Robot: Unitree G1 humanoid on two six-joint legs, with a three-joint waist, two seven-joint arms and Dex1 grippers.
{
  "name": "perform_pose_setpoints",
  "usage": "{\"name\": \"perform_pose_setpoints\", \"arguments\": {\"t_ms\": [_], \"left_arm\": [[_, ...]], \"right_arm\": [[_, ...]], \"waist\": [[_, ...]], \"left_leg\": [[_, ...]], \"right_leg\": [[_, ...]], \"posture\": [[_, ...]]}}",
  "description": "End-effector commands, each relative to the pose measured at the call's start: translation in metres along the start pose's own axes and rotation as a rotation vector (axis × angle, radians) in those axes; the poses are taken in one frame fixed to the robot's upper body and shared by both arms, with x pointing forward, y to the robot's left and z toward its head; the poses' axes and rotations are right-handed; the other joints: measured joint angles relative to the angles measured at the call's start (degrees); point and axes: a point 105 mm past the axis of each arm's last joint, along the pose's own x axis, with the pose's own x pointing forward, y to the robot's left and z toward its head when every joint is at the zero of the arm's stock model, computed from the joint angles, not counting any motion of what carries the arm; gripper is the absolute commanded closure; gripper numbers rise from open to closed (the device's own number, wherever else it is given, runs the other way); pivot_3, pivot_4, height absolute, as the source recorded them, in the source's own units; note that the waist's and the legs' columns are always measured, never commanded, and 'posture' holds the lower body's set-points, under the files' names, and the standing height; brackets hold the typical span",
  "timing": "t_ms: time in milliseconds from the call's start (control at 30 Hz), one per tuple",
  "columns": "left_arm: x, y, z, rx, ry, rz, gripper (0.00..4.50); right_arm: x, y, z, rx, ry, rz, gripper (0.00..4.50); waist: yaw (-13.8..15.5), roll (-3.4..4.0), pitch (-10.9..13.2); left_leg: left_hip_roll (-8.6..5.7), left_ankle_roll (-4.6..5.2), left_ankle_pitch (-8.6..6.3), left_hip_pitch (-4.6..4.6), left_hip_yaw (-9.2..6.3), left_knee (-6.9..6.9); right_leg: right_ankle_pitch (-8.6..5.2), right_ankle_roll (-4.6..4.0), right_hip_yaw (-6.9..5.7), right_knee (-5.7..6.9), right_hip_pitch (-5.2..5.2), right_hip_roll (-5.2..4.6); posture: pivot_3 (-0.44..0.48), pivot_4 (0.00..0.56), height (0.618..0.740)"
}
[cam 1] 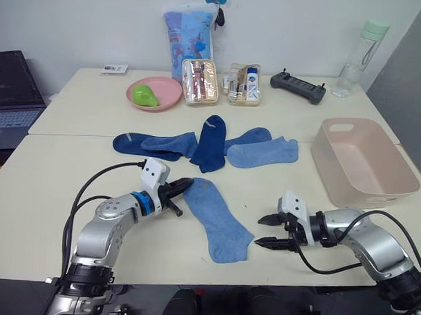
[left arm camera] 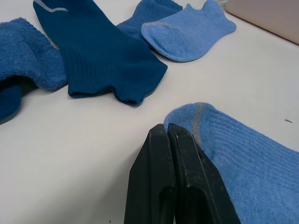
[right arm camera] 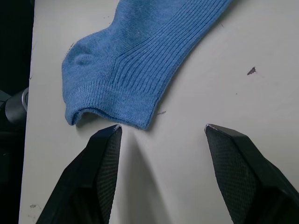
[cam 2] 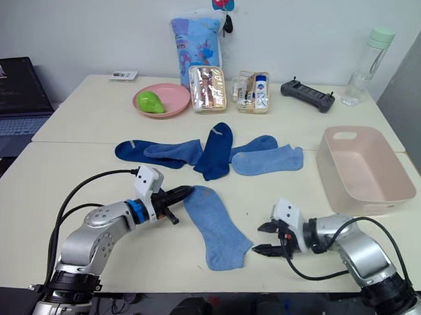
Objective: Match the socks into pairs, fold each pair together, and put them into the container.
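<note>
A medium-blue sock (cam 1: 219, 220) lies alone on the table (cam 1: 49, 214) between both grippers. The left gripper (cam 1: 184, 186) has its fingers pressed together at that sock's toe edge; whether cloth is pinched, I cannot tell. The right gripper (cam 1: 269, 231) stands part open just beside its cuff, touching nothing. Beyond them five more socks (cam 1: 211, 145) overlap in a row. The container (cam 1: 362, 163) sits past the right gripper, with a plate (cam 1: 157, 93) and two clear boxes (cam 1: 220, 83) farther back.

Bare tabletop (cam 1: 79, 160) is left between the row of blue socks (cam 1: 197, 147) and the lone medium-blue sock (cam 1: 219, 220) near the front edge. The right edge is blocked by the pink tub (cam 1: 362, 163); the back edge is crowded by a plate (cam 1: 154, 93) and clear boxes (cam 1: 220, 82).
</note>
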Motion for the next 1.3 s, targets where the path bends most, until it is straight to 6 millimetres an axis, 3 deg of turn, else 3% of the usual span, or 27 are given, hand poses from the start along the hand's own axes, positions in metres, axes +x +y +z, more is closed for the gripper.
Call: {"name": "perform_pose_setpoints", "arguments": {"t_ms": [33, 67, 167, 400, 633, 800, 967, 1233, 1300], "left_arm": [[-0.003, -0.003, 0.012, 0.051, -0.023, -0.016, 4.50], [-0.004, -0.003, 0.013, 0.050, -0.023, -0.017, 4.50], [-0.004, -0.003, 0.013, 0.054, -0.019, -0.019, 4.50], [-0.001, -0.005, 0.016, 0.059, -0.019, -0.029, 4.50], [-0.004, -0.005, 0.015, 0.057, -0.018, -0.031, 4.50], [-0.018, -0.017, 0.011, 0.011, -0.018, -0.042, 4.50], [-0.027, -0.034, -0.002, -0.059, -0.006, -0.038, 4.50], [-0.026, -0.056, -0.013, -0.156, -0.037, 0.038, 4.50], [-0.027, -0.052, -0.014, -0.165, -0.052, 0.084, 4.50]], "right_arm": [[0.011, 0.012, -0.005, -0.015, 0.014, 0.045, 1.40], [0.012, 0.013, -0.005, -0.016, 0.014, 0.050, 1.40], [0.015, 0.015, 0.000, -0.009, -0.008, 0.064, 2.02], [0.019, 0.016, 0.002, -0.010, -0.013, 0.069, 4.47], [0.011, 0.008, 0.006, -0.004, -0.025, 0.037, 4.47], [-0.018, -0.040, 0.014, -0.054, 0.004, -0.139, 4.47], [-0.029, -0.064, 0.029, -0.090, -0.008, -0.174, 4.47], [-0.026, -0.079, 0.027, -0.141, 0.009, -0.186, 4.47], [-0.031, -0.080, 0.028, -0.130, -0.004, -0.185, 4.03]], "waist": [[-0.07, -0.01, -0.01], [-0.08, -0.01, -0.01], [-0.08, -0.02, -0.02], [-0.06, -0.02, -0.01], [-0.05, -0.02, -0.02], [-0.33, -0.01, -0.01], [-0.36, -0.01, -0.01], [-0.35, -0.01, -0.01], [-0.33, -0.01, -0.01]], "left_leg": [[0.01, 0.00, 0.00, 0.01, 0.00, 0.00], [0.01, 0.00, 0.00, 0.01, 0.00, 0.00], [0.01, 0.00, 0.00, 0.02, 0.00, 0.00], [0.01, 0.00, 0.00, 0.01, 0.00, -0.01], [0.01, 0.00, 0.00, 0.01, 0.00, -0.01], [0.00, 0.00, 0.00, 0.00, 0.04, 0.00], [-0.02, 0.00, 0.00, 0.02, 0.00, -0.04], [-0.02, 0.01, 0.00, -0.02, 0.07, -0.03], [-0.02, 0.01, 0.00, -0.01, 0.06, -0.03]], "right_leg": [[0.00, 0.00, 0.00, 0.00, 0.00, 0.00], [0.00, 0.00, 0.00, 0.01, 0.00, 0.01], [0.00, 0.00, 0.00, 0.01, 0.01, 0.01], [0.00, 0.00, 0.01, -0.03, 0.01, 0.01], [0.00, 0.00, 0.00, -0.02, 0.01, 0.00], [0.00, 0.00, 0.06, -0.03, 0.00, 0.00], [0.00, 0.00, -0.01, -0.01, 0.00, -0.03], [0.00, 0.00, 0.06, -0.06, 0.00, -0.05], [0.00, 0.00, 0.04, -0.03, 0.00, -0.05]], "posture": [[0.000, 0.150, 0.740], [0.000, 0.150, 0.740], [0.000, 0.150, 0.740], [0.000, 0.150, 0.740], [0.000, 0.150, 0.740], [0.000, 0.150, 0.740], [0.000, 0.150, 0.740], [0.000, 0.150, 0.740], [0.000, 0.150, 0.740]]}}
